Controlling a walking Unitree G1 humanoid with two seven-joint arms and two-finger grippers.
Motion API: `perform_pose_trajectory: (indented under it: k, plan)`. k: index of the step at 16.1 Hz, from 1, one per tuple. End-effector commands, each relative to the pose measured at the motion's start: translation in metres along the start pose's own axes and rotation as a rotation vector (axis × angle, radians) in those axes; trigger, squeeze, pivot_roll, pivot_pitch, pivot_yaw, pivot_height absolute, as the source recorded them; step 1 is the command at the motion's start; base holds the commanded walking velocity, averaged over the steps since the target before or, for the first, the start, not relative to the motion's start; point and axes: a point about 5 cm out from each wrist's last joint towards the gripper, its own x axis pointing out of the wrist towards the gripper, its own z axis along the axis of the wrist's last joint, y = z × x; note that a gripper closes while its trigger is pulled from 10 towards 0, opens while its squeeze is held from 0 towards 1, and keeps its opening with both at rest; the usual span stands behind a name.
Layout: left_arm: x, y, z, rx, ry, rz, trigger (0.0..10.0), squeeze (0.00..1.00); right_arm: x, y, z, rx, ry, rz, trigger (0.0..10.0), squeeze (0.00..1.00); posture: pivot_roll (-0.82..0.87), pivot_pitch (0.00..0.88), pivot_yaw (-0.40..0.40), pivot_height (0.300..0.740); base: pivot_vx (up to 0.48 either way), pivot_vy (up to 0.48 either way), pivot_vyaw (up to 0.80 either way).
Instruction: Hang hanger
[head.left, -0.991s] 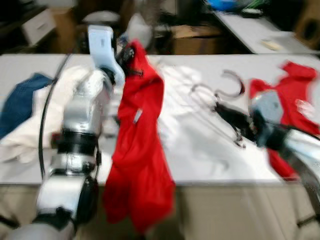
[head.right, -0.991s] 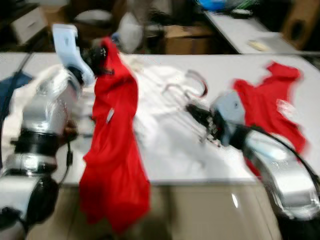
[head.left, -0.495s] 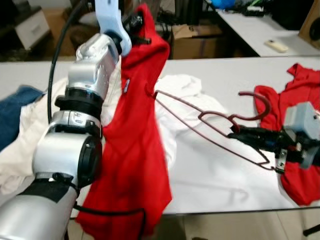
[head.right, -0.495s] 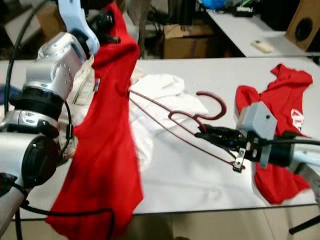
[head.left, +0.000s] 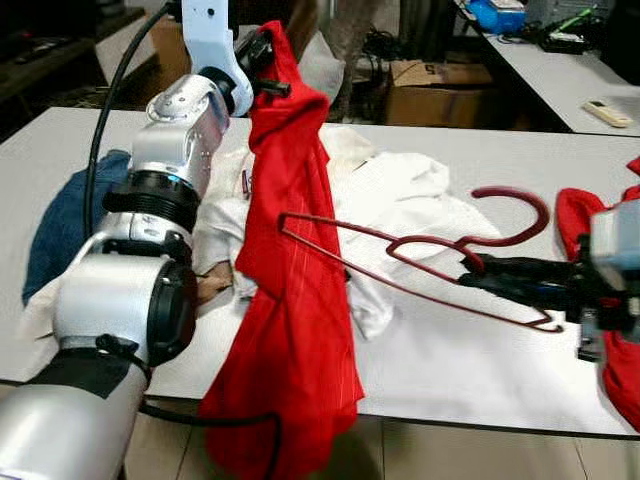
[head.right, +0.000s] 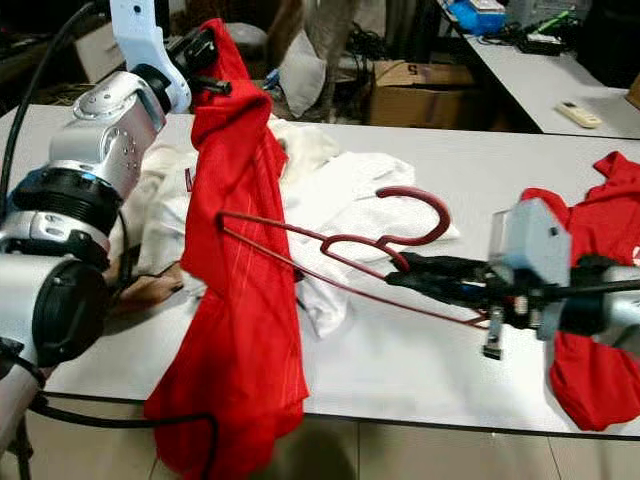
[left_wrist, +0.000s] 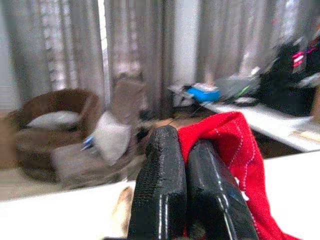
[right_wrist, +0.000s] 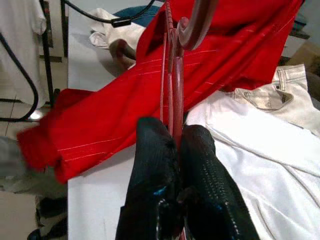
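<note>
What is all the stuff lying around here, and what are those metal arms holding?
red garment: one, red, held up, draping over the table edge
hanger: one, dark red wire, above the table
white clothes: pile, white, mid-table
blue garment: one, blue, robot's left
second red garment: one, red, robot's right
cardboard box: one, brown, behind the table
table: one, white
left pincer: shut on the red garment's top
right pincer: shut on the hanger
</note>
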Motion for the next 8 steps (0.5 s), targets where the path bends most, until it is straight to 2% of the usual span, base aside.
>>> perform_pose_trajectory:
  k: [1,2,4,6,8]
  plan:
    - [0.000,0.006,0.004,0.039,0.011,0.043,10.0,0.00,-0.007,-0.001,0.004,-0.024,0.014,-0.007,10.0,0.00,-0.17,0.000,0.035,0.740,0.000,0.000,0.00]
    - [-0.001,0.010,0.003,0.059,0.022,0.065,10.0,0.00,-0.009,-0.002,0.004,-0.026,0.030,-0.013,10.0,0.00,-0.17,0.000,0.036,0.740,0.000,0.000,0.00]
    - [-0.008,0.032,-0.001,0.219,0.083,0.211,10.0,0.00,-0.021,-0.008,-0.003,-0.038,0.118,-0.070,10.0,0.00,-0.17,0.000,0.039,0.740,0.000,0.000,0.00]
    - [-0.010,0.038,0.002,0.236,0.082,0.243,10.0,0.00,-0.025,-0.011,-0.001,-0.040,0.105,-0.093,10.0,0.00,-0.17,0.000,0.043,0.740,0.000,0.000,0.00]
    - [-0.008,0.033,0.005,0.216,0.062,0.205,10.0,0.00,-0.021,-0.010,0.013,-0.052,-0.007,-0.077,10.0,0.00,-0.17,0.000,0.043,0.740,0.000,0.000,0.00]
